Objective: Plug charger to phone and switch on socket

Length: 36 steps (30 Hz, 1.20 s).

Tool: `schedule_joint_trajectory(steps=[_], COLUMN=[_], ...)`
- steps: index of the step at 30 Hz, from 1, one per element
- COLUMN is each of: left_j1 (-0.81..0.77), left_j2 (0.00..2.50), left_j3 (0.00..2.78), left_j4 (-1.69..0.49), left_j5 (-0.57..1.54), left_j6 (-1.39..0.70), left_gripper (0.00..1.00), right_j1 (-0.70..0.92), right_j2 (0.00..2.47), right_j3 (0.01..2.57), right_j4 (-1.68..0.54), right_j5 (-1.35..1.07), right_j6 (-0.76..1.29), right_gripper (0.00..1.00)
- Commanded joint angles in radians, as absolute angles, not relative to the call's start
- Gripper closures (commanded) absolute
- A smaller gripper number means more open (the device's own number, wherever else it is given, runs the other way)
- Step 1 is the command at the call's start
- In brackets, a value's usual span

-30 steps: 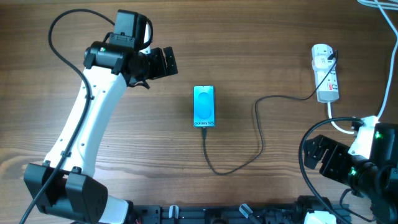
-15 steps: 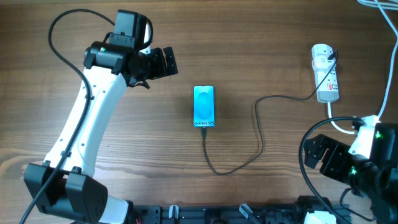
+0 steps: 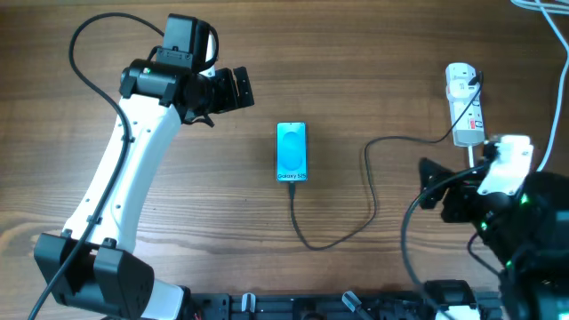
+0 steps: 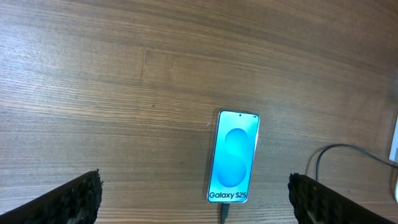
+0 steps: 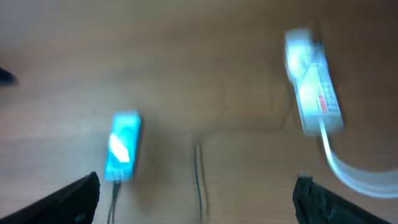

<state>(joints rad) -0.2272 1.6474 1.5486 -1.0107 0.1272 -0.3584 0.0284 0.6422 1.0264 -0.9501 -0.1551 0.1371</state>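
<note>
**Both claws wide, both empty**

Wooden counter [image 3: 267, 53], most of it bare. Left claw [image 3: 242, 89] hangs over the far-left part, jaws spread to their widest, gripping nothing and touching nothing. Open wood lies between it and the phone. Right claw [image 3: 430, 185] sits near the right edge, jaws equally wide and empty, with its wrist view blurred.

The socket [image 3: 465, 107] lies lengthwise at the far right, beyond the right claw, white cord [image 5: 348, 171] trailing from it. The phone [image 3: 292, 152] lies flat at centre, screen up, well apart from both claws.

The charger [image 3: 369, 191] runs from the socket, loops across the wood between phone and right claw, and meets the phone's near edge. Cannot tell whether it is seated.
</note>
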Motion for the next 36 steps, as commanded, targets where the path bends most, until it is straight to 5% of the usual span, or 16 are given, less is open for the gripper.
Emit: schedule_joint_trajectory(steps=[1, 20, 36], left_j1=[-0.229, -0.229, -0.229], left_j2=[1.652, 1.652, 1.652], left_j3=[1.549, 1.549, 1.549], left_j4=[-1.011, -1.011, -1.011], left_j5=[0.118, 0.118, 0.118], left_j6=[-0.371, -0.371, -0.371], left_gripper=[0.00, 0.00, 0.00], right_j1=[0.036, 0.036, 0.046], right_j2=[0.524, 0.062, 0.003], right_j3=[0.896, 0.307, 0.064], right_j4=[-0.807, -0.326, 0.051], right_j5=[-0.256, -0.363, -0.355], right_j6=[0.007, 0.001, 0.003], right_gripper=[0.00, 0.00, 0.00])
